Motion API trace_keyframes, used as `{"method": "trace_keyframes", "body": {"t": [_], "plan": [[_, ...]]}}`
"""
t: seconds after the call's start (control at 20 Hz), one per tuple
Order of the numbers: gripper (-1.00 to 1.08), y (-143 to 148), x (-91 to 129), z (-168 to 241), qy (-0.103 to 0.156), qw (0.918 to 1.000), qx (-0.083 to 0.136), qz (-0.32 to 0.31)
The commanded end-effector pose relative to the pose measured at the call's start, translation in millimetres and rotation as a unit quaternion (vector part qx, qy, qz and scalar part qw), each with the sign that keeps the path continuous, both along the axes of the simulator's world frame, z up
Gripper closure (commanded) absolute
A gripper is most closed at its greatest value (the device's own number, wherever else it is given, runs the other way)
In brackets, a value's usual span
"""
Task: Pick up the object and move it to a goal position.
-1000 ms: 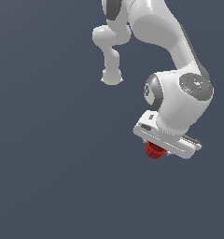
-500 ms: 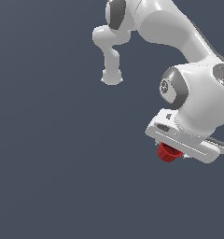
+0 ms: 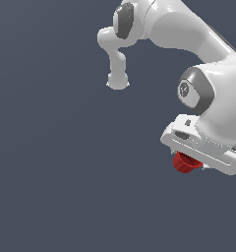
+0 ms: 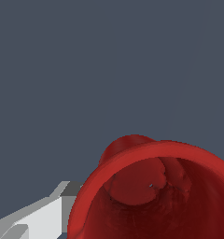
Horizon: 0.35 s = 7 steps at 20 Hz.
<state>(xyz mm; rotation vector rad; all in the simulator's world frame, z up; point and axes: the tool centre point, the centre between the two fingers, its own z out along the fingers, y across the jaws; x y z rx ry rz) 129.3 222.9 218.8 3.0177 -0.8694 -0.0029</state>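
Exterior view frames showed that the arm (image 3: 189,29) had been swung toward the exterior view's right and slightly lower over the last second, the red cup (image 3: 185,163) being carried with it. The cup was held clamped under the claw (image 3: 191,160), clear of the grey surface (image 3: 56,172), so transport toward the goal was judged under way. No goal marker, brand or writing could be read.

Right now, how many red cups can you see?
1. The red cup sits tucked under the white gripper, near the exterior view's right edge. The wrist view shows its hollow inside. More could be outside the views.
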Motion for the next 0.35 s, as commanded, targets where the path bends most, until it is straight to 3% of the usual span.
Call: {"method": "trace_keyframes", "body": {"t": [0.0, 0.3], "plan": [[1.08, 1.9, 2.1, 3.3, -0.001, 1.0, 0.0, 0.0], [1.08, 3.5, 3.5, 4.8, -0.001, 1.0, 0.0, 0.0]]}}
